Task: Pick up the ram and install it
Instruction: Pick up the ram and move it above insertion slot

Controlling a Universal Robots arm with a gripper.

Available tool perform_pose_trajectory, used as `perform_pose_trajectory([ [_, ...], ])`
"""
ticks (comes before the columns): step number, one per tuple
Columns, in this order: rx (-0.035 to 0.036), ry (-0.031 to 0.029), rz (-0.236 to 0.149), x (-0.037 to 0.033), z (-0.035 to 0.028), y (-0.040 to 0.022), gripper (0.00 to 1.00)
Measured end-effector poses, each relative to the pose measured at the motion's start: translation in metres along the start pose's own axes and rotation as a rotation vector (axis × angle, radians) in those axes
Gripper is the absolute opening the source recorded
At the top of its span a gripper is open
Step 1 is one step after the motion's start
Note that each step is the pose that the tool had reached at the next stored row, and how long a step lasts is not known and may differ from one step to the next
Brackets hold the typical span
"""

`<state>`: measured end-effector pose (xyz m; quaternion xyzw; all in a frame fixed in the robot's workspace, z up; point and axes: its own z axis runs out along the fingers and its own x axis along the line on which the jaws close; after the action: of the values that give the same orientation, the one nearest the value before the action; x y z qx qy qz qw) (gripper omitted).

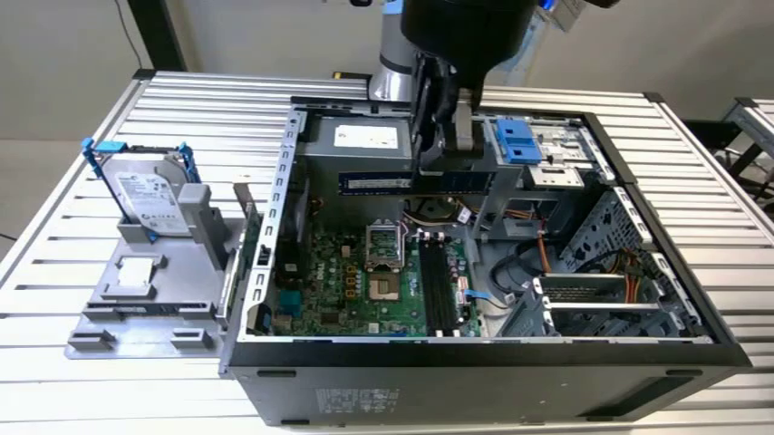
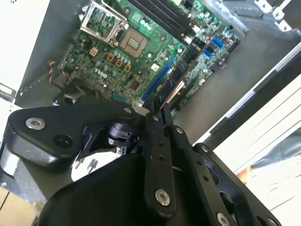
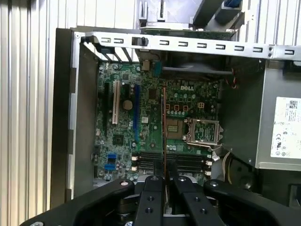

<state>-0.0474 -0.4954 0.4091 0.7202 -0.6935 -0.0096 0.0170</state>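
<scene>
My gripper is clenched on the ram, holding it level above the motherboard, upper centre of the exterior view.

Over the computer case, the arm is cut off by the exterior view's upper edge, and the case's front ends just above the lower edge. The ram, above the case, has its middle hidden behind the jaws pinching it. In the first wrist view it shows edge-on, its chips impossible to tell, its near end buried between the jaws.
</scene>
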Motion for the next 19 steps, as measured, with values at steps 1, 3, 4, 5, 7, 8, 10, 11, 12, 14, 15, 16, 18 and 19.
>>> perform_pose_trajectory([
  [1, 0.0, -0.0001, 0.0, 0.0, -0.0001, -0.0038, 0.0],
  [3, 0.0, 0.0, 0.0, 0.0001, -0.0005, -0.0118, 0.0],
  [4, 0.0, 0.0, 0.0, 0.0001, -0.0006, -0.0155, 0.0],
  [5, 0.0, 0.0, 0.0, 0.0001, -0.0007, -0.019, 0.0],
  [7, 0.0, 0.0, 0.0, 0.0002, -0.001, -0.0262, 0.0],
  [8, 0.0, 0.0001, 0.0, 0.0003, -0.0012, -0.0298, 0.0],
  [10, 0.0, 0.0, 0.0, 0.0003, -0.0014, -0.0366, 0.0],
  [11, 0.0, -0.0001, 0.0, 0.0003, -0.0015, -0.04, 0.0],
  [12, 0.0, 0.0, 0.001, 0.0003, -0.0016, -0.0429, 0.0],
  [14, 0.0, -0.0001, 0.005, 0.0002, -0.0018, -0.0475, 0.0],
  [15, -0.0001, -0.0003, 0.008, 0.0001, -0.0018, -0.0492, 0.0],
  [16, -0.0001, -0.0004, 0.012, 0.0, -0.0019, -0.0506, 0.0],
  [18, -0.0002, -0.0008, 0.021, -0.0003, -0.002, -0.0532, 0.0],
  [19, -0.0002, -0.001, 0.025, -0.0005, -0.002, -0.0545, 0.0],
])
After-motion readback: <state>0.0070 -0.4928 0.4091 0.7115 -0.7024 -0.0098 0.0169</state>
